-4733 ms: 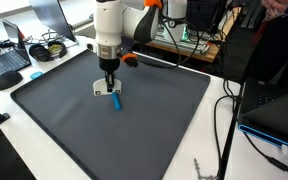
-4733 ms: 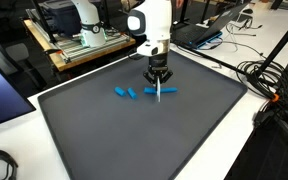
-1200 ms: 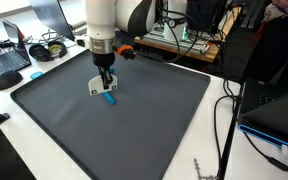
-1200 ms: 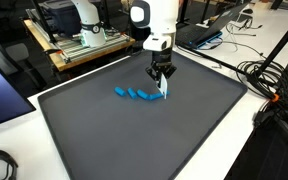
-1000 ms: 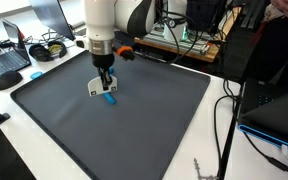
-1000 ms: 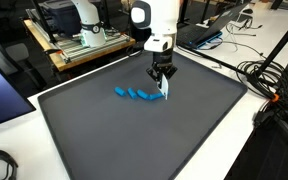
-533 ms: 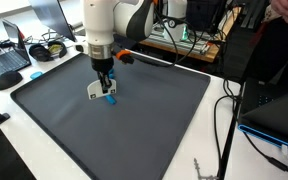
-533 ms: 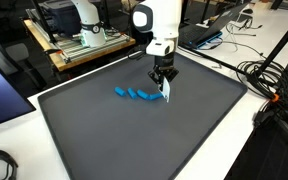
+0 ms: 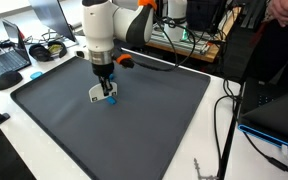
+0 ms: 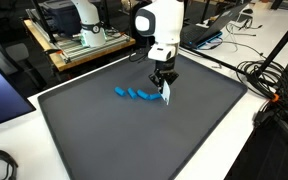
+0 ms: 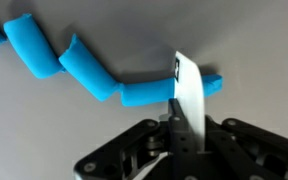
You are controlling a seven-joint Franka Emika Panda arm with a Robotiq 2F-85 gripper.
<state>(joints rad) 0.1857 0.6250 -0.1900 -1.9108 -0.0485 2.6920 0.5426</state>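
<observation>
My gripper (image 9: 105,88) (image 10: 163,87) (image 11: 184,120) is shut on a thin white card (image 11: 189,95) that stands on edge and points down at the dark mat. The card's tip touches the end of a row of blue foam pieces (image 11: 94,75). In an exterior view the blue row (image 10: 136,95) stretches away from the card's tip. In an exterior view only one blue piece (image 9: 111,99) shows beside the white card (image 9: 96,92).
The dark grey mat (image 9: 134,130) (image 10: 134,140) covers most of the white table. Laptops and headphones (image 9: 46,48) lie beyond one edge. Cables (image 10: 269,80) and equipment crowd the far sides. A second robot base (image 10: 84,20) stands behind.
Since 4.7 s ago the long blue piece has been cut into shorter pieces. In the last second the gripper with the card has shifted slightly along the mat.
</observation>
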